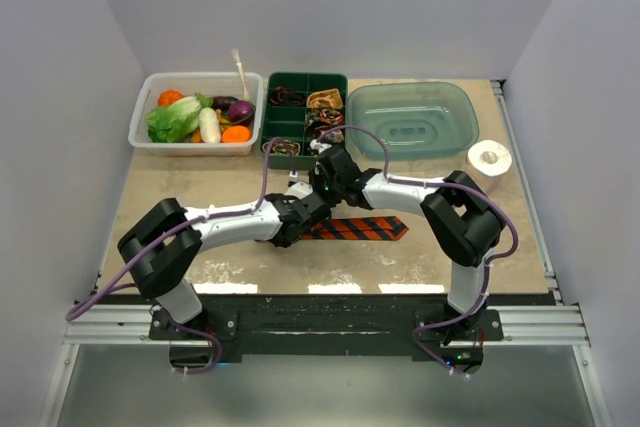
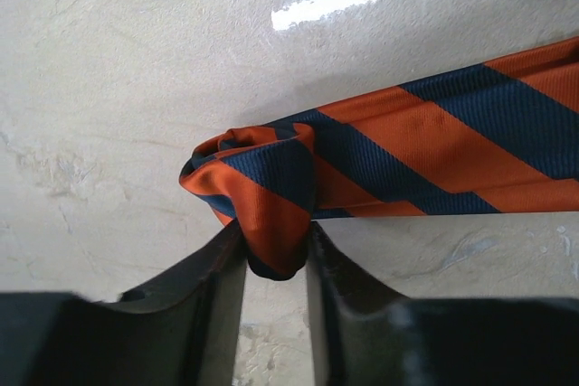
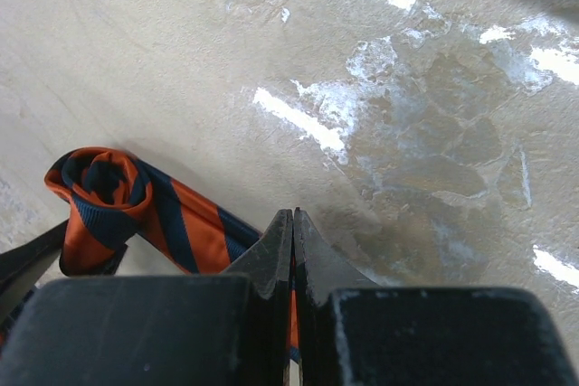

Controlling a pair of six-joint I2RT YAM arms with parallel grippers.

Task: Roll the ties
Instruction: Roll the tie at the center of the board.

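An orange-and-navy striped tie lies flat on the table, its pointed end to the right. Its left end is wound into a small coil. My left gripper is partly open around that coil, a finger on each side. The coil also shows in the right wrist view, left of my right gripper. That gripper is shut, tips together, just above the tie's strip. A sliver of orange shows in the slit between its fingers. In the top view both grippers meet at the tie's left end, left and right.
A green compartment box at the back holds small coiled ties. A clear bin of toy vegetables stands to its left and a teal dish to its right. A white paper roll sits near the right edge.
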